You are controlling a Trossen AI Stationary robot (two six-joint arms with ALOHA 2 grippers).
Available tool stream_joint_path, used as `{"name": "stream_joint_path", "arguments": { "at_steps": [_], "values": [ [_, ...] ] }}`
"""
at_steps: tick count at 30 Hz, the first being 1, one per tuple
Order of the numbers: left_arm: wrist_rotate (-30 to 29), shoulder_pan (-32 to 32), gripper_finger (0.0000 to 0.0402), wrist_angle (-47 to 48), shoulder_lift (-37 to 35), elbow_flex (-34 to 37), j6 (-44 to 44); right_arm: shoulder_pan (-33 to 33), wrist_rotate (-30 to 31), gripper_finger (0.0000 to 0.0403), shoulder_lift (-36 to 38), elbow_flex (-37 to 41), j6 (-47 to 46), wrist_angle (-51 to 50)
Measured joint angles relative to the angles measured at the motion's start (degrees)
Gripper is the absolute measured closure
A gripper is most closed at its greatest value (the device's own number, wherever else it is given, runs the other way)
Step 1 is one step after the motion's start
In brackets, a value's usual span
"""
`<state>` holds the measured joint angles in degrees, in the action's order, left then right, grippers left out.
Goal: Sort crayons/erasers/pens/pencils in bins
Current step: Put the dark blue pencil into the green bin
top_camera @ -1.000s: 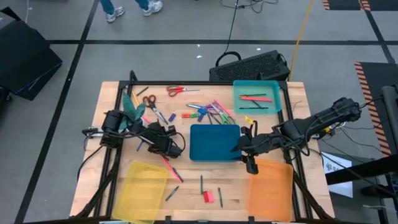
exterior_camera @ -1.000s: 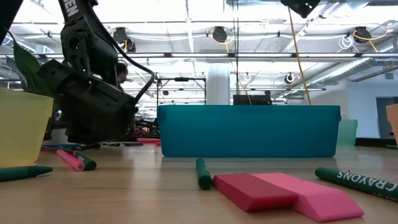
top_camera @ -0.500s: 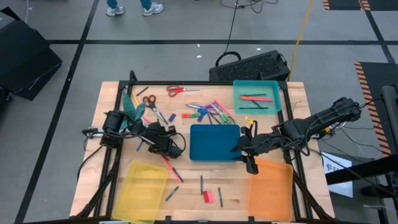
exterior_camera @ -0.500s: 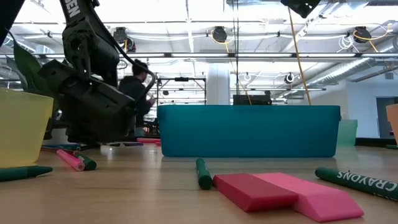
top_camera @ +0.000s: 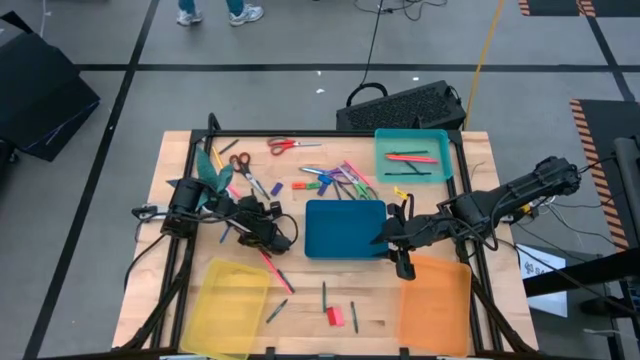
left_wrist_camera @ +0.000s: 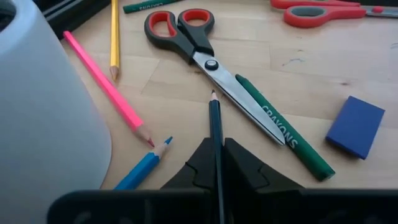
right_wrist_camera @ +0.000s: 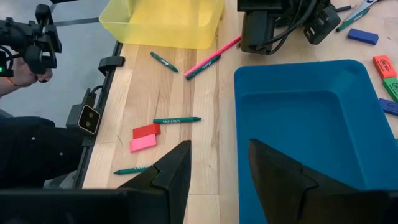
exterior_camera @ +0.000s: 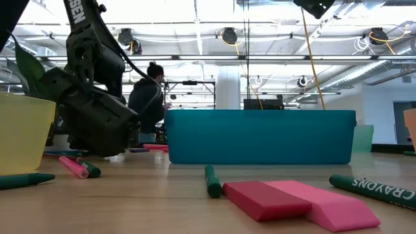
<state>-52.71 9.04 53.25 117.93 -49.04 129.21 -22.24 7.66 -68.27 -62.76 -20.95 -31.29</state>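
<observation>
High view: both arms unmoved; left gripper (top_camera: 262,232) low on the table (top_camera: 470,160), left of the dark blue bin (top_camera: 345,229). Low view: a person (exterior_camera: 146,101) has walked further right. Left wrist: jaws clamp a dark pencil (left_wrist_camera: 216,127). Right wrist: right gripper (right_wrist_camera: 217,167) jaws apart; red and pink erasers (right_wrist_camera: 144,137) lie on bare wood.

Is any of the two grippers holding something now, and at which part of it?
The left gripper holds a dark pencil below its tip. The right gripper holds nothing.
</observation>
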Motion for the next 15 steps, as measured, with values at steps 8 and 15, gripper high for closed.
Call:
{"name": "stream_joint_path", "arguments": {
  "at_steps": [8,15],
  "values": [
    [-1.0,0.0,0.0386,0.6,-1.0,-2.1,-1.1,0.0,0.0,0.0252,0.0,0.0,0.0,0.0],
    [-3.3,0.0,0.0387,4.1,-2.0,-4.7,-2.0,0.0,0.0,0.0252,0.0,0.0,0.1,-0.1]
  ]
}}
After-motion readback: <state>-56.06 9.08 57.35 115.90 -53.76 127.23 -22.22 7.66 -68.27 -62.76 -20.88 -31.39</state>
